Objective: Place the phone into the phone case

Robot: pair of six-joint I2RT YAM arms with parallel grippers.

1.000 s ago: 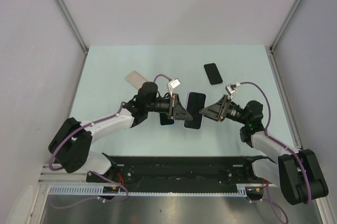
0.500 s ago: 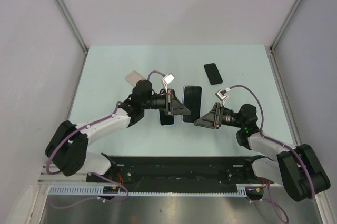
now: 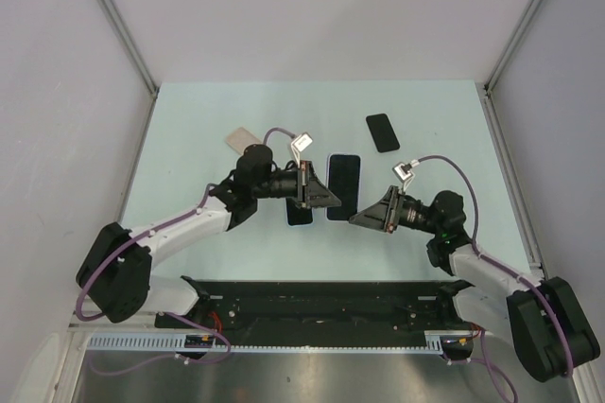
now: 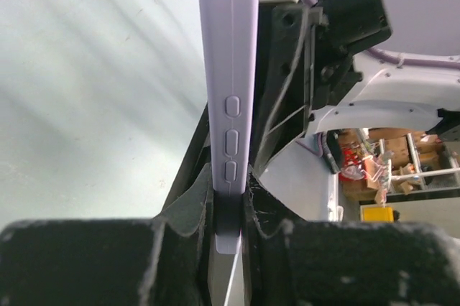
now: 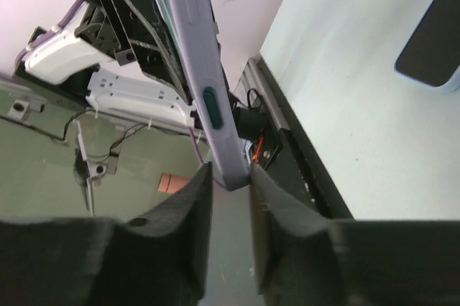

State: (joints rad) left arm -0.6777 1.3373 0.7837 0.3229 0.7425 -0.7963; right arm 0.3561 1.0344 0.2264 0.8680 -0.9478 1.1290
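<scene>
A lavender phone case [image 3: 344, 185] with a black face inside its rim is held tilted above the table centre between both arms. My left gripper [image 3: 324, 197] is shut on its left long edge; in the left wrist view the case edge [image 4: 228, 47] with its side buttons runs up from the gripper [image 4: 228, 198]. My right gripper [image 3: 359, 218] is partly open around the case's near corner; in the right wrist view the case [image 5: 190, 26] with a teal button rises from the gripper [image 5: 230, 173]. I cannot tell whether the black face is a phone seated inside.
A black phone [image 3: 383, 131] lies flat at the back right. Another dark phone [image 3: 300, 213] lies on the table under my left wrist, and a dark phone lying flat shows in the right wrist view [image 5: 438, 40]. A beige flat item [image 3: 244, 141] lies at the back left.
The case has moved a little left and away from the arms. My right gripper has swung left and nearer, to the case's near corner. The left gripper keeps its hold.
</scene>
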